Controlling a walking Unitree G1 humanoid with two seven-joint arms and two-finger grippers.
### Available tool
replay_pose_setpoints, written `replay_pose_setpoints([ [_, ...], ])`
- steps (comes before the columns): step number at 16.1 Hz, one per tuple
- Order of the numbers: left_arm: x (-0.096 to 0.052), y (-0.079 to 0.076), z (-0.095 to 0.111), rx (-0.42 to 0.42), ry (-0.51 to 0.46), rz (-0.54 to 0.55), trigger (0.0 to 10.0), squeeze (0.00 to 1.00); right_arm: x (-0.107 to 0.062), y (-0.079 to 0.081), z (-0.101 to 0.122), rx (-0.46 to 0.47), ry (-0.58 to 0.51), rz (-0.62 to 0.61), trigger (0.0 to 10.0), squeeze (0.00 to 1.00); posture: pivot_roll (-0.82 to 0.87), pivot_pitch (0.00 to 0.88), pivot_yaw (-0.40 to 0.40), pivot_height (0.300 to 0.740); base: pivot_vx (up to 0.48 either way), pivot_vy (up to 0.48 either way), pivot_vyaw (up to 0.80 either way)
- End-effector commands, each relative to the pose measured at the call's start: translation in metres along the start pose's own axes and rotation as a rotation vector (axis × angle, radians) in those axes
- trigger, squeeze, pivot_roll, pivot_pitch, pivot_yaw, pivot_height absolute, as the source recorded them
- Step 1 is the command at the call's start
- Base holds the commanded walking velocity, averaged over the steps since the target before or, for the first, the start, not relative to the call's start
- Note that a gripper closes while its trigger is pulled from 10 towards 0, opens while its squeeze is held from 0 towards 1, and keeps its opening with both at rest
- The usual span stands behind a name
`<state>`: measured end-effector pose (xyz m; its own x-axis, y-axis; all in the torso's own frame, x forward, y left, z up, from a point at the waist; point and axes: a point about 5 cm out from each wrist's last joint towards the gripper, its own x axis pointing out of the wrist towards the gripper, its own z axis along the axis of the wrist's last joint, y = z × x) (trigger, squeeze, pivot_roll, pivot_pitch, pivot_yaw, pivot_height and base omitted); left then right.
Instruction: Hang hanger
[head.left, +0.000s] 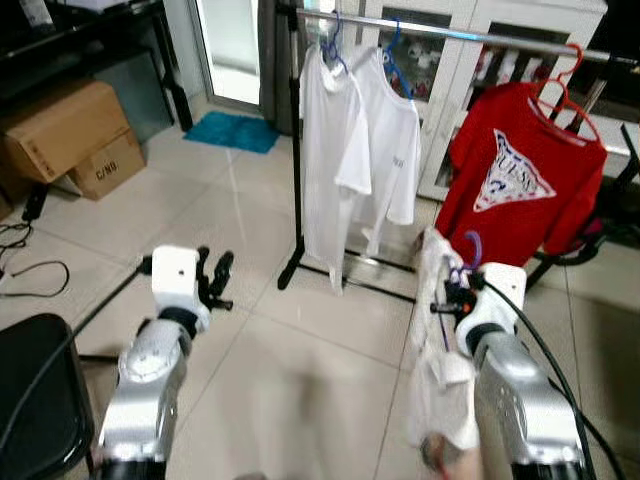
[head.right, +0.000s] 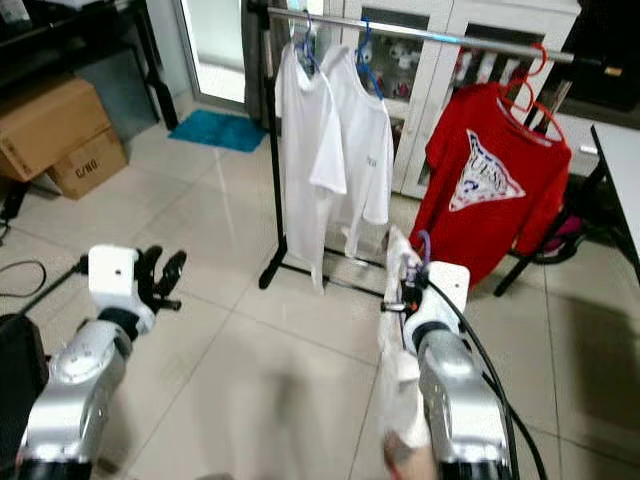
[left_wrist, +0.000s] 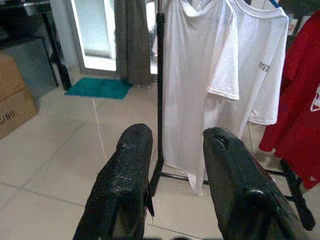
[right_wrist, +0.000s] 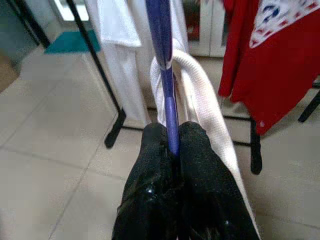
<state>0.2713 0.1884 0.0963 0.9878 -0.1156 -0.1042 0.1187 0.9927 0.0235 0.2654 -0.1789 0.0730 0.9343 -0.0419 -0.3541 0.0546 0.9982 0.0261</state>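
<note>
Currently listed: right gripper (right_wrist: 172, 150), fingers clamped on thin purple plastic hanger (right_wrist: 161, 45) carrying limp white shirt (head.left: 432, 330), hook end uppermost, long axis upright. Silver horizontal clothes rail (head.left: 450, 33) ahead and above, free stretch between white T-shirts (head.left: 350, 140) and red printed T-shirt (head.left: 525, 180). Left gripper (left_wrist: 175, 175) parted, empty, farther off.

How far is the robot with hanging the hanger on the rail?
Done: two white T-shirts and a red T-shirt already hang on the rail. In hand: the right gripper is shut on a purple hanger carrying a white garment, low before the rack. The left gripper is open. Left: raise the hanger and hook it over the rail.
</note>
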Motion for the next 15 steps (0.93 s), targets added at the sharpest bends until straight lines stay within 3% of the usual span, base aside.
replay_pose_setpoints([
  [1,0.001,0.0,0.005,0.015,-0.006,0.01,10.0,0.0,-0.002,-0.004,0.002,0.009,-0.018,-0.029,10.0,0.0,-0.05,0.027,-0.021,0.74,0.371,0.0,0.0],
  [4,0.005,-0.008,0.01,0.061,-0.018,-0.017,10.0,0.0,-0.011,-0.01,0.002,0.083,-0.049,-0.073,10.0,0.0,-0.08,0.046,0.005,0.74,0.365,0.0,0.0],
  [6,0.004,-0.012,0.014,0.038,-0.028,-0.038,10.0,0.0,-0.011,-0.013,0.003,0.061,-0.052,-0.116,10.0,0.0,-0.07,0.045,0.021,0.74,0.364,0.0,0.0],
  [10,0.01,-0.016,0.023,0.064,-0.046,-0.05,10.0,0.0,-0.006,-0.002,0.016,0.098,-0.092,-0.013,10.0,0.0,-0.05,0.052,0.024,0.74,0.368,0.0,0.0],
  [15,0.009,-0.015,0.027,0.076,-0.054,-0.042,10.0,0.0,-0.002,0.006,0.026,0.111,-0.116,0.017,10.0,0.0,-0.06,0.049,0.02,0.74,0.367,0.0,0.0],
])
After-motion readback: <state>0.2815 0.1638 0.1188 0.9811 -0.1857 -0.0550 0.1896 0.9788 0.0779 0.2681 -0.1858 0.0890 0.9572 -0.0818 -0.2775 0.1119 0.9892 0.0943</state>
